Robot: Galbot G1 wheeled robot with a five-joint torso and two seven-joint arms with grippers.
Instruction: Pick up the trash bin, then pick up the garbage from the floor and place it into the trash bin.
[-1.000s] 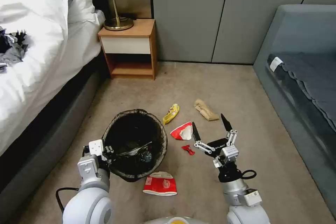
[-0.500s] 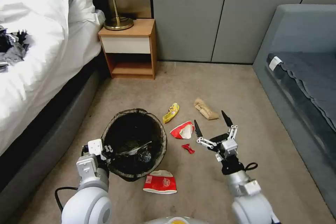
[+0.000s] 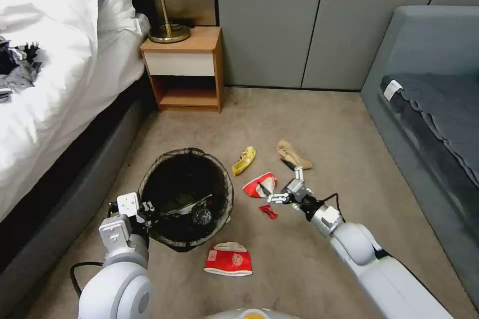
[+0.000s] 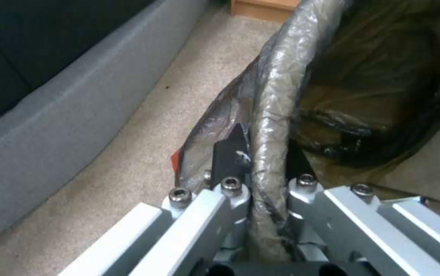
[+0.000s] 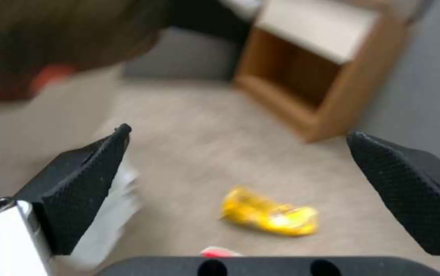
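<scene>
We see beige carpet point(image 3: 299, 119) across the floor. The trash bin point(image 3: 185, 198) wears a dark brown-black bag, glossy and wrinkled. Beside it lie a bright yellow snack wrapper point(image 3: 244, 160), a red-and-white crushed paper cup point(image 3: 260, 185), a small red scrap point(image 3: 268, 212), a tan crumpled paper bag point(image 3: 294, 155) and another red cup with white print point(image 3: 229, 261). The right gripper point(image 3: 279, 181) has black textured fingers point(image 5: 84, 191); the left gripper point(image 4: 268, 191) is silver metal.

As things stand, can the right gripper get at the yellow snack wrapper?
Probably yes: the right gripper is open and low by the red-and-white crushed cup, with the yellow snack wrapper lying just ahead, nothing between them.
</scene>
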